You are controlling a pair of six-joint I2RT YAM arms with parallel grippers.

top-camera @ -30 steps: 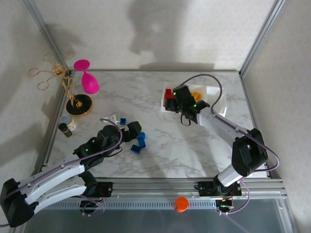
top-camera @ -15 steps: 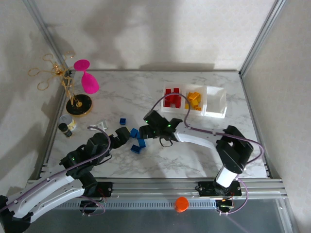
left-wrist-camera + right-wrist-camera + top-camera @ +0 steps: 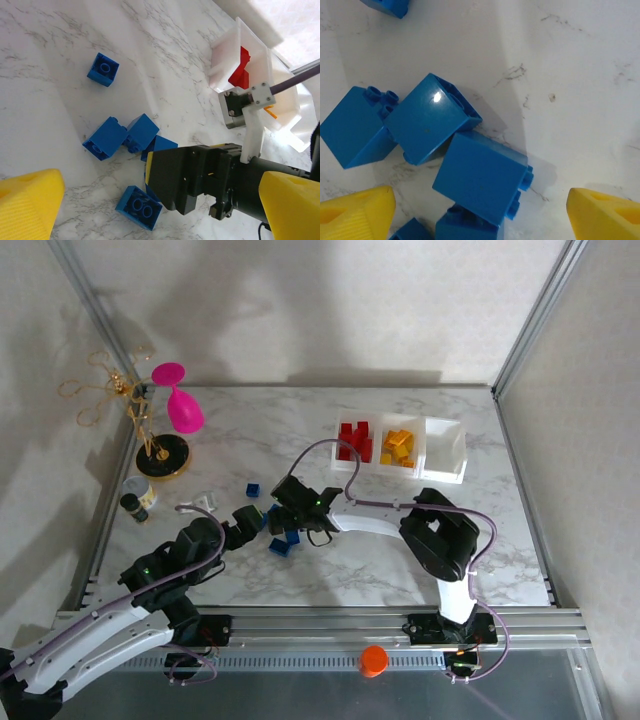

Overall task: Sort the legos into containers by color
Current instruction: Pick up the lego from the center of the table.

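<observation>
Our right gripper (image 3: 480,210), spread wide, hangs over touching blue legos (image 3: 480,175); closing could pinch two or knock our left gripper (image 3: 162,200), also wide.

Desk (image 3: 250,440): white marble pattern, grey veining, glossy.
Walls (image 3: 330,300): cream, textured, on three sides; soft shadows at 12 o'clock.
Frame posts (image 3: 88,308): aluminium, slanting at 10 and 2 o'clock.
Rail (image 3: 320,623): ribbed metal along the 6 o'clock edge.
Light: soft, diffuse.
</observation>
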